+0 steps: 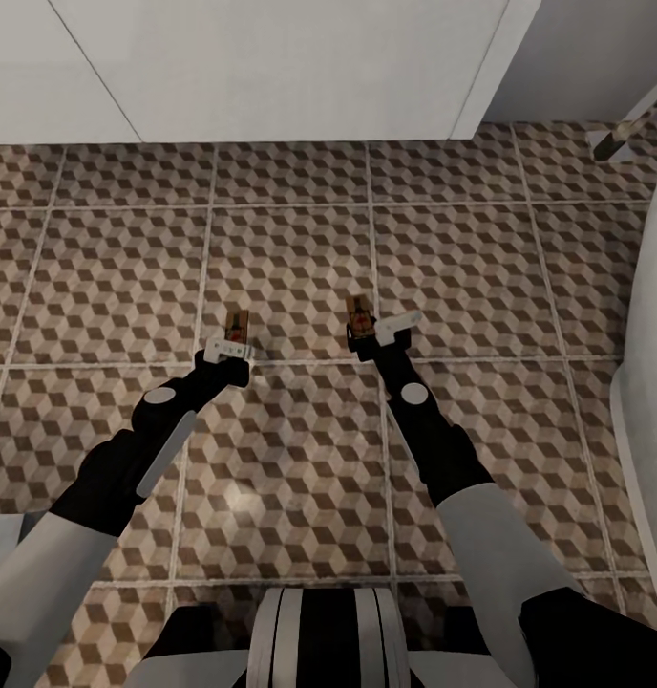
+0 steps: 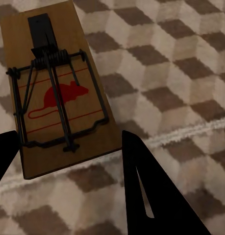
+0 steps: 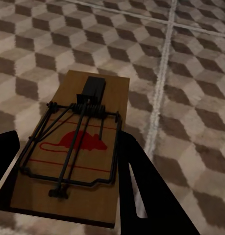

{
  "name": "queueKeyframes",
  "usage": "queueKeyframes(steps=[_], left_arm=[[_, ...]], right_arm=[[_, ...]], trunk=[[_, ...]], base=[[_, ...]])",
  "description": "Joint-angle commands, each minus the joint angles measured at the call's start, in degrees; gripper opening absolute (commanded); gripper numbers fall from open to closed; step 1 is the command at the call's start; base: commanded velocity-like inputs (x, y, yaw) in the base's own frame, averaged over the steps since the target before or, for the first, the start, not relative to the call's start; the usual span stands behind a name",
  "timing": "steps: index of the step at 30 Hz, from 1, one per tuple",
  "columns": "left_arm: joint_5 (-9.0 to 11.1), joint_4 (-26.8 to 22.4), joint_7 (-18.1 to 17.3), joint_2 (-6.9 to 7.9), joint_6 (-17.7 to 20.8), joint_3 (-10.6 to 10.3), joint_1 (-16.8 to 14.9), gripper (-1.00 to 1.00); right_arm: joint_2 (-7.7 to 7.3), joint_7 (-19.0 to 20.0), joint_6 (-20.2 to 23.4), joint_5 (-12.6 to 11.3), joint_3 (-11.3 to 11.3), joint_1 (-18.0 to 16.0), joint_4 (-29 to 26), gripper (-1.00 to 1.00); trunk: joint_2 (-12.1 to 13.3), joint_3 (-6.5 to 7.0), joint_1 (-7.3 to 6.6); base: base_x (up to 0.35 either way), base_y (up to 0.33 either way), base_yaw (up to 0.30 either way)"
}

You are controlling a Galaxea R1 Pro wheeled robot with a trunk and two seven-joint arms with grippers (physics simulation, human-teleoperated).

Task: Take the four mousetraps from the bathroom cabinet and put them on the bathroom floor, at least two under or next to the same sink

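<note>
Two mousetraps are held in my grippers above the cube-patterned bathroom floor point(image 1: 290, 248), about a tile and a half in front of the sink's white drawer unit point(image 1: 271, 67). Each is a tan board with a dark wire spring and a red mouse print. My left gripper point(image 1: 228, 352) is at the near end of the left mousetrap point(image 1: 237, 325). In the left wrist view that mousetrap point(image 2: 58, 93) is held skewed above the floor, and the left gripper point(image 2: 69, 134) is closed on its sides. My right gripper point(image 1: 367, 336) point(image 3: 68, 137) is shut on the right mousetrap point(image 1: 359, 315) point(image 3: 78, 147), fingers point(image 3: 137, 176) against its edge.
A white curved fixture point(image 1: 653, 382) runs along the right edge. A small pale and dark object point(image 1: 610, 143) lies at the far right near the wall. Open tiles spread left of the traps and between my arms.
</note>
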Motion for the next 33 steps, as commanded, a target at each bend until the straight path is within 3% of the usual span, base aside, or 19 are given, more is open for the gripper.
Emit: queueKeyframes(steps=[1, 15, 23, 33], left_arm=[[0.0, -0.2, 0.1, 0.07, 0.3, -0.1, 0.0, -1.00], [0.2, 0.2, 0.1, 0.10, 0.8, -0.1, 0.0, -1.00], [0.2, 0.5, 0.1, 0.07, 5.9, -0.1, 0.3, -1.00], [0.2, 0.2, 0.1, 0.01, 6.3, -0.1, 0.3, -1.00]], right_arm=[[0.00, -0.3, -0.1, 0.5, 0.0, 0.0, -0.2, -1.00], [-0.13, -0.3, -0.1, 0.6, 0.0, 0.9, -1.3, -1.00], [-0.23, -0.2, -0.1, 0.7, 0.0, 1.6, -1.3, -1.00], [-0.33, -0.3, -0.1, 0.7, 0.0, 2.0, -1.3, -1.00]], trunk=[[0.0, -0.03, 0.02], [-0.1, -0.03, 0.20], [-0.1, -0.03, 0.20], [-0.1, -0.03, 0.20]], base=[[0.000, 0.000, 0.000], [0.000, 0.000, 0.000], [0.008, 0.000, 0.000], [0.250, 0.000, 0.000]])
